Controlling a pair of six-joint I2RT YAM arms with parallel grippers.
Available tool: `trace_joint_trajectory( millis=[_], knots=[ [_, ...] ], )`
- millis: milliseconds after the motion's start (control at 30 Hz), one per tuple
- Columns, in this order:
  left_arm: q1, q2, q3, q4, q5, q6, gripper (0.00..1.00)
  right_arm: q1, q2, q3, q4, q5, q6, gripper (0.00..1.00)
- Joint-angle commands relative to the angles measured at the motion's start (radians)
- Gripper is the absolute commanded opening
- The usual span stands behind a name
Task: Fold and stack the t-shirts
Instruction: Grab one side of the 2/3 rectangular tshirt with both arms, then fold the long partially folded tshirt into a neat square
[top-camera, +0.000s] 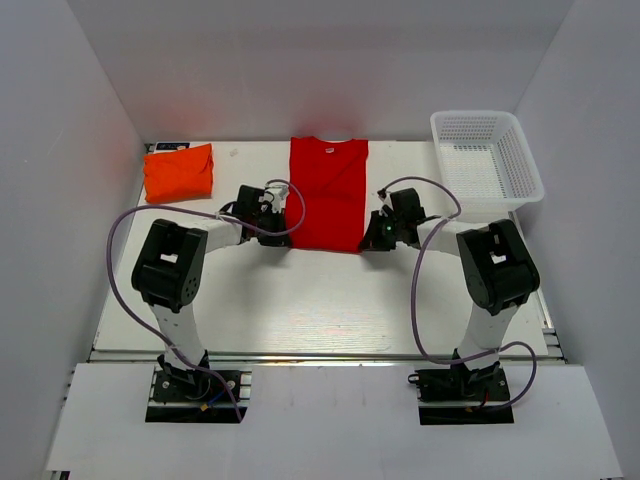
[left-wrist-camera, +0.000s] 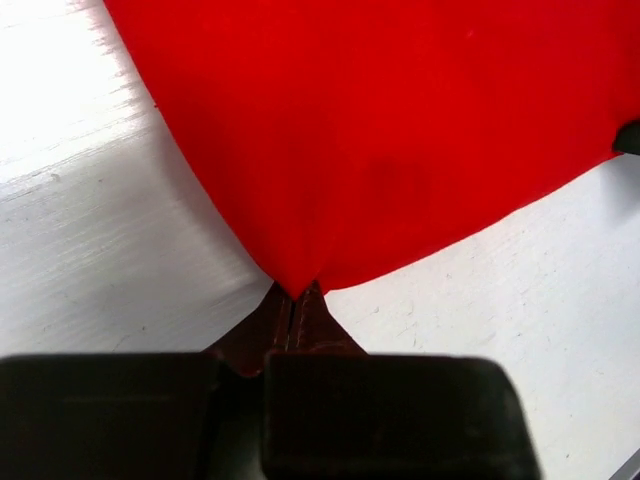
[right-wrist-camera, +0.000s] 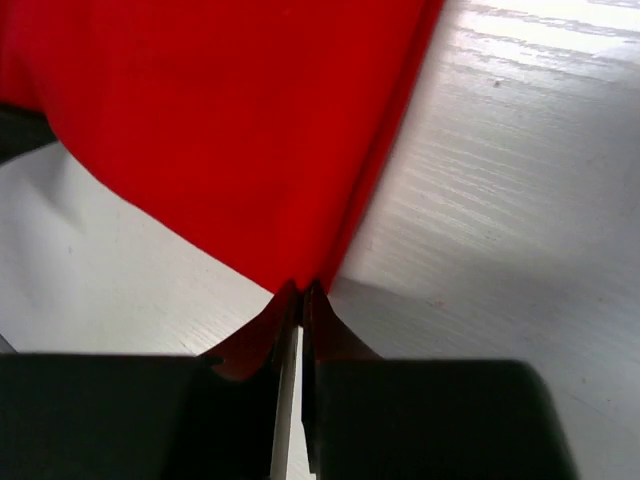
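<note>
Left wrist: shirt (left-wrist-camera: 400, 130) (red) between jaws

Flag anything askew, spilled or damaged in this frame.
Nothing stands out. The red t-shirt lies flat as a narrow strip, the left gripper and right gripper each pinching a near corner. The orange t-shirt sits folded at the far left; the white basket stands upright at the far right.

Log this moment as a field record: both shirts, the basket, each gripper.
red t-shirt: narrow lengthwise strip, flat on the table, collar at far end
orange t-shirt: folded, far left corner, apart from the red one
basket: white mesh, far right
left gripper: shut on the red shirt's near left corner
right gripper: shut on the red shirt's near right corner
</note>
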Motion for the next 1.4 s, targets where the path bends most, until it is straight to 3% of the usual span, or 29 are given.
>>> trace_joint_trajectory(
  millis=[0,100,267,433,600,767,1033,1233,1367],
  knots=[
    [0.002,-0.015,-0.039,-0.007,0.016,0.014,0.0,0.008,-0.01,-0.01,0.032,-0.017,0.011,0.0],
    [-0.021,-0.07,-0.048,-0.029,0.025,0.014,0.0,0.01,-0.046,-0.023,0.023,-0.031,0.006,0.0],
    [-0.021,-0.258,-0.214,-0.029,0.085,-0.093,0.0,0.019,-0.258,-0.142,-0.081,-0.005,-0.002,0.0],
    [-0.076,-0.525,-0.387,-0.105,0.147,-0.203,0.0,0.039,-0.621,-0.302,-0.247,-0.029,-0.002,0.0],
    [-0.114,-0.758,-0.407,-0.286,0.189,-0.257,0.0,0.06,-0.806,-0.312,-0.506,-0.078,-0.025,0.0],
    [-0.134,-0.972,-0.308,-0.487,0.259,-0.276,0.0,0.06,-0.962,-0.24,-0.699,-0.095,-0.057,0.0],
    [-0.134,-0.967,-0.234,-0.523,0.308,-0.276,0.0,0.059,-1.007,-0.149,-0.752,-0.152,-0.078,0.0],
    [-0.134,-0.932,-0.171,-0.532,0.2,-0.276,0.0,0.053,-0.924,-0.099,-0.723,-0.063,-0.059,0.0],
    [-0.121,-0.892,-0.139,-0.512,0.125,-0.276,0.0,0.053,-0.901,-0.079,-0.617,-0.022,-0.02,0.0]
  ],
)
